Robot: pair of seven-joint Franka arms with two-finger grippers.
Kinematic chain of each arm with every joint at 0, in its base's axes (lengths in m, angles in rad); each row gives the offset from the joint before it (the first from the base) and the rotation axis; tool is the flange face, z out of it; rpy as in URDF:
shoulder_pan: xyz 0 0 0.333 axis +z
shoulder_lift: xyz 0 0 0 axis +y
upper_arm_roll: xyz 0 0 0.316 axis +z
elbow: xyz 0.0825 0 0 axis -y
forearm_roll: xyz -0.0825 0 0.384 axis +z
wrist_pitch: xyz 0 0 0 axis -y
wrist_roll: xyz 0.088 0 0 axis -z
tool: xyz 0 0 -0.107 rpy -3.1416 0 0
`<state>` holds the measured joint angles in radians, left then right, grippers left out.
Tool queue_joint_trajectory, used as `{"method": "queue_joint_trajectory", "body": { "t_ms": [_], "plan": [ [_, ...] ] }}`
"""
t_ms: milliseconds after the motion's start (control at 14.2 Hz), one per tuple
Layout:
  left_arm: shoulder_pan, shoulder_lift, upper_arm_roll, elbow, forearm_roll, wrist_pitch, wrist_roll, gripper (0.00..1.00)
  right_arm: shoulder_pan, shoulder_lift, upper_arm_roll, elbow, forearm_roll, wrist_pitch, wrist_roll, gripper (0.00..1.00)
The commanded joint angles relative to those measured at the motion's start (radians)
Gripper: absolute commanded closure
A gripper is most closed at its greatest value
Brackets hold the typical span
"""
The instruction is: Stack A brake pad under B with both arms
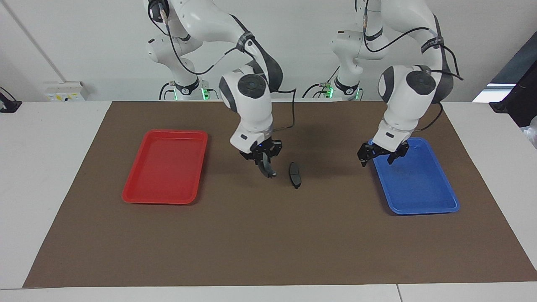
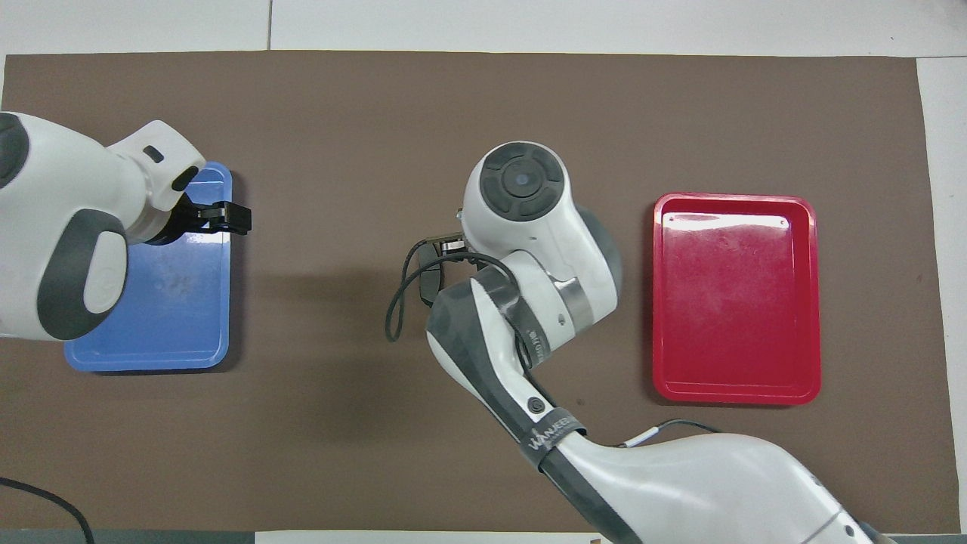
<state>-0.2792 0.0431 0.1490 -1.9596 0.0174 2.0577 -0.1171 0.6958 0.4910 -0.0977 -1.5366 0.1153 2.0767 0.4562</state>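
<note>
right arm holds the curved pad up beside the short pad

the short, nearly straight dark grey-black brake pad a (image 1: 295, 174) lies flat on the brown mat, midway between the red plastic tray (image 1: 166, 166) and the blue plastic tray (image 1: 419, 184), ready as the base. just beside it, the right gripper (image 1: 263, 160) is closed on a curved black piece, probably crescent pad b (image 1: 267, 168), held low to go on top. the left gripper (image 1: 381, 154) moves with jaws apart over the blue tray's edge.

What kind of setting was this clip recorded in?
Probably a robotics lab bench: two white jointed robot arms stand at a white table covered by a brown mat, with an empty red plastic tray and a blue plastic tray laid out.
</note>
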Motion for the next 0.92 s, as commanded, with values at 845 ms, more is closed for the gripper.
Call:
{"method": "queue_joint_trajectory", "body": {
  "t_ms": [845],
  "plan": [
    [0.203,-0.042,-0.002,0.315,-0.027,-0.441,0.217,0.0,0.054,0.141,0.024,-0.002,0.023,0.206,0.027,0.83]
  ]
}}
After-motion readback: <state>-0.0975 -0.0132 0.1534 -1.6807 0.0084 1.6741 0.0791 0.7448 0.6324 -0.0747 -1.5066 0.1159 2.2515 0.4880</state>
